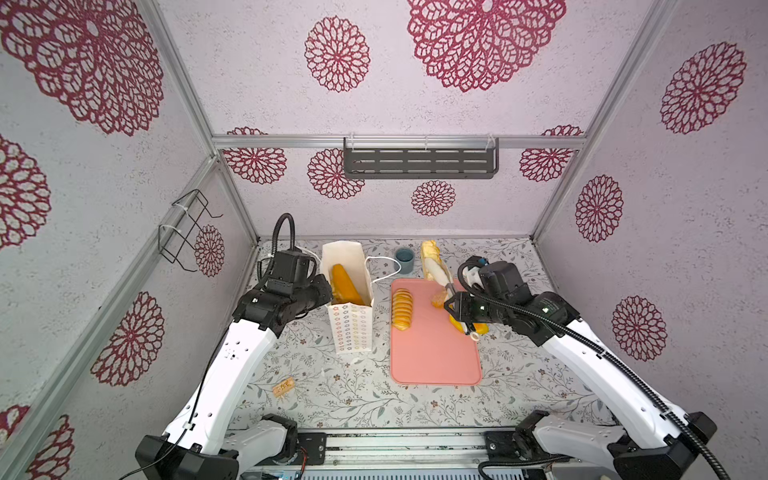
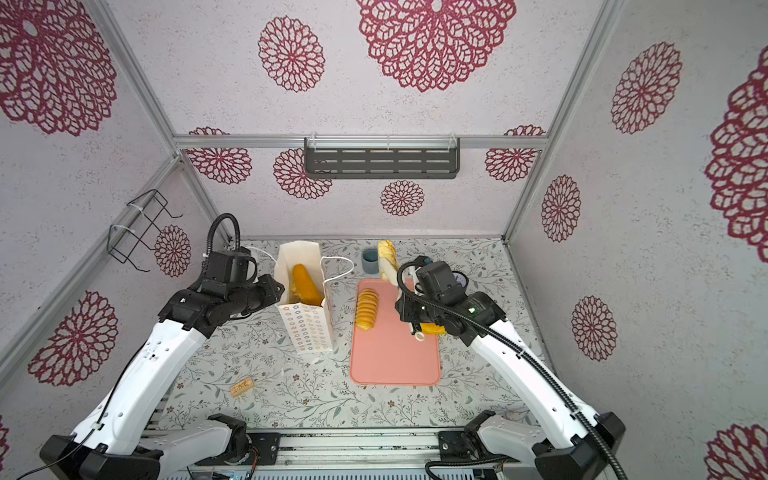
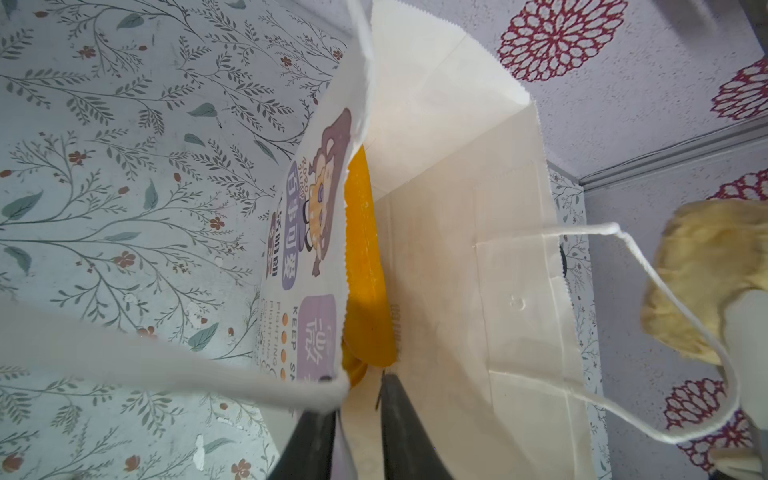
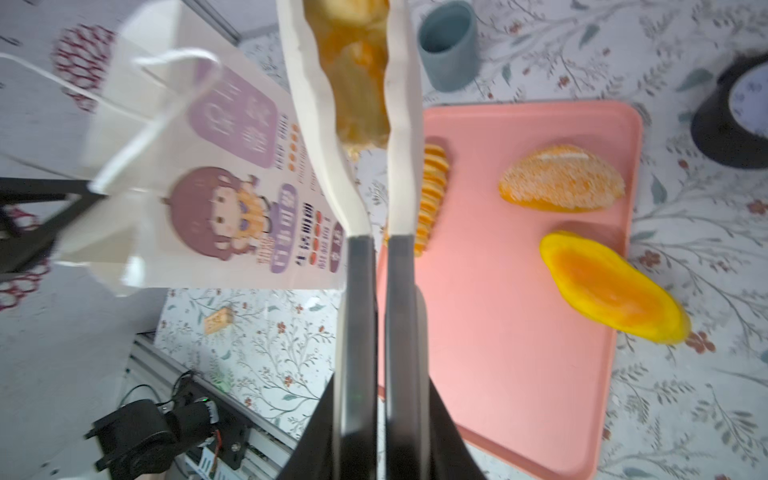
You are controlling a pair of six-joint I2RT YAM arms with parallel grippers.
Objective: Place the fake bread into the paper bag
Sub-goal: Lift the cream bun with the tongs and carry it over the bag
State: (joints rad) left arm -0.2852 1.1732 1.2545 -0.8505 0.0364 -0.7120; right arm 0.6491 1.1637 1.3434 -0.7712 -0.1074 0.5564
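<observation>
Floral worktop [image 1: 332, 395]: right end effector [image 4: 380, 249] clamps white plastic tongs [image 4: 318, 124] gripping a pale golden toy loaf [image 4: 357, 83] near the tall cream paper bag [image 1: 351, 332]; left end effector [image 3: 357, 399], narrow astride its rim, might slip, tipping it.

Lighting bright, even, diffuse, seemingly overhead; shadows soft; both top views sharp, with wide-angle bowing at the edges; right wrist view smeared across the paper bag [image 4: 199, 187]; nearest cord handle [image 3: 166, 361] out of focus.

Floral table [image 1: 374, 395] bears paper bag [image 1: 351, 328], pink tray [image 1: 432, 357], cup [image 1: 404, 259], tan piece [image 1: 283, 387].
</observation>
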